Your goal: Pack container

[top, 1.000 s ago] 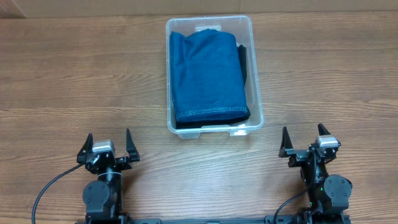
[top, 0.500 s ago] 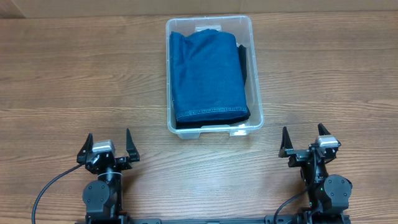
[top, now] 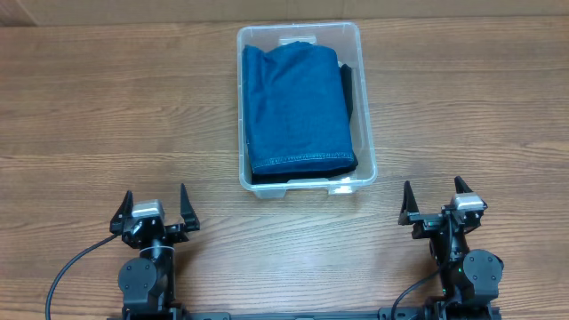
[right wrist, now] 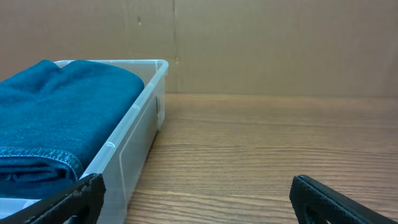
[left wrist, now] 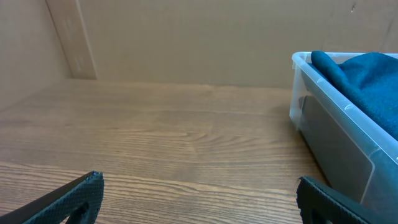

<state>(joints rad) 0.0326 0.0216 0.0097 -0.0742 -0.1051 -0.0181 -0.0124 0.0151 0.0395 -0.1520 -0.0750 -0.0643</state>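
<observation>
The clear plastic container [top: 365, 133] stands at the table's far middle. Folded blue denim jeans [top: 297, 108] fill it, with a dark garment [top: 349, 89] along their right side. The container's label is hidden under the clothes. My left gripper [top: 157, 207] is open and empty at the near left, well short of the container. My right gripper [top: 436, 201] is open and empty at the near right. The container shows at the right of the left wrist view [left wrist: 339, 134] and at the left of the right wrist view [right wrist: 138, 134], with the jeans [right wrist: 56, 102] inside. Both pairs of fingertips [left wrist: 199, 199] [right wrist: 198, 198] frame bare wood.
The wooden table [top: 107, 116] runs under everything. A brown cardboard wall [left wrist: 186, 37] stands behind the table's far edge. Black cables [top: 67, 267] trail from the arm bases at the near edge.
</observation>
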